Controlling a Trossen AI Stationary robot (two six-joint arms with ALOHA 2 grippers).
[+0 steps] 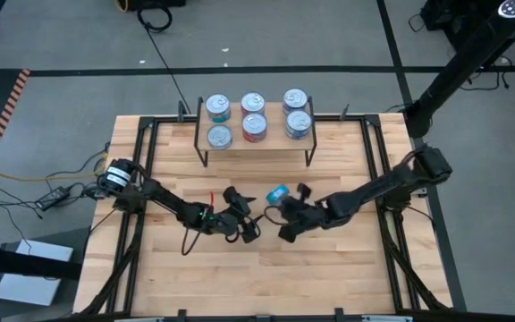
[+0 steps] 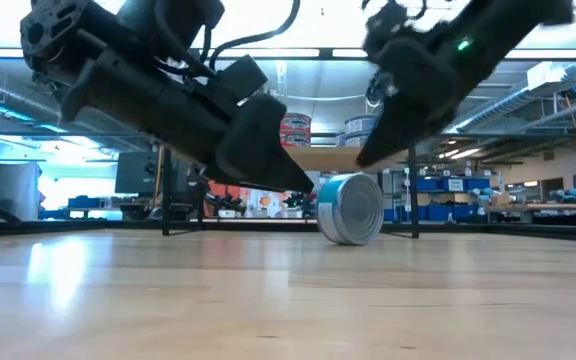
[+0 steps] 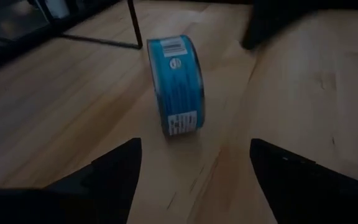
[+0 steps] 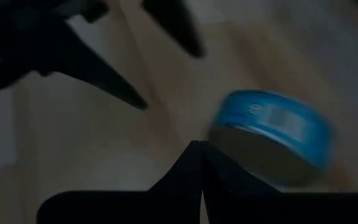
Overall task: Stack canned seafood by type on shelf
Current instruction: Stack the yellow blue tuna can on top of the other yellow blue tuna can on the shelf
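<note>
Pale wooden tabletop (image 1: 329, 268) carries everything. Left gripper (image 3: 194, 165) is spread wide and empty, facing a blue can (image 3: 174, 84) standing on its edge; right gripper (image 4: 201, 155) is closed, empty, just beside it. A nudge could roll the can away. Six cans wait on the shelf (image 1: 257, 145) beyond.

Six tins are seen standing upright on the shelf (image 1: 257, 143), arranged in two rows of three. The left column is formed by two teal-labelled tins (image 1: 218, 109), the middle column by two red-labelled tins (image 1: 254, 126), and the right column by two blue-labelled tins (image 1: 298, 124). A seventh, teal-labelled tin (image 1: 278, 193) is seen on its edge on the tabletop, in front of the shelf, its silver lid facing sideways.
</note>
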